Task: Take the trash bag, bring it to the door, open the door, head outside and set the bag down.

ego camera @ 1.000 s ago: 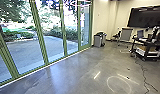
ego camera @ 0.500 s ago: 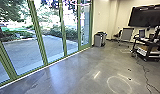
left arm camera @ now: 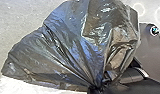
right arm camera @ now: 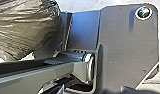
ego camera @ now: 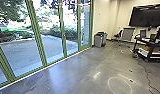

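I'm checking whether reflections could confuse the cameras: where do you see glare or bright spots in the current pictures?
Head view: a bluish sheen on the floor, washed-out patches beyond the glass. Left wrist view: bluish shine and pale highlights on the trash bag. Right wrist view: pale streaks along the bag's folds.
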You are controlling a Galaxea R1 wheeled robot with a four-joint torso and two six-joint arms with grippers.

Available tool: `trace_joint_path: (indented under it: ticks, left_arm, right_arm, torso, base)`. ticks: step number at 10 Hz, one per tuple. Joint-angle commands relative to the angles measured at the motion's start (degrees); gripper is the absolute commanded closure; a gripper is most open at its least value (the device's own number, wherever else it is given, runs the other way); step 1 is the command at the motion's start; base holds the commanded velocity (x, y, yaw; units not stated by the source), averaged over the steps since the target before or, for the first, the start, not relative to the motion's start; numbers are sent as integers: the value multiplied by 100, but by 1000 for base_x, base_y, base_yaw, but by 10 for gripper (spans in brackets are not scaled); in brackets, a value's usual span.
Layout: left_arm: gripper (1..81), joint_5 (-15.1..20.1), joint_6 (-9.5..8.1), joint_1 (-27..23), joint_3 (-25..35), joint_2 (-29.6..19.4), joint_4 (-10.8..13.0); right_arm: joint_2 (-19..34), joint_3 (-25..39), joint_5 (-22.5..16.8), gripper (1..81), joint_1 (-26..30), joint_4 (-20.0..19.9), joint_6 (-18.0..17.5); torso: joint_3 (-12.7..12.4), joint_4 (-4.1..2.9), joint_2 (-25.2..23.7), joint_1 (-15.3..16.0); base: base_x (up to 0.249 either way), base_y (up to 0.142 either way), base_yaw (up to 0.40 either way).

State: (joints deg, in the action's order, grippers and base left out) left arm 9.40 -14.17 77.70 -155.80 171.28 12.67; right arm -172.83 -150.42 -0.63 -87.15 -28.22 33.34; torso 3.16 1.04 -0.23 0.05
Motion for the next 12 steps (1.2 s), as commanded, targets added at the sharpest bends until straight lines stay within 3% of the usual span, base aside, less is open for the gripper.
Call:
trace_joint_path:
  ticks: [1,12]
  left_arm:
    - [811,326,19,-365,-12,-14,25]
    - [811,326,19,-365,-12,-14,25]
  right_arm:
    - [-18,23,-411,10,246,27,15]
    - [-18,23,-411,10,228,27,15]
  torso:
    - [0,0,0,0]
    - [0,0,0,2]
  base:
    - [133,0,0]
    - [132,0,0]
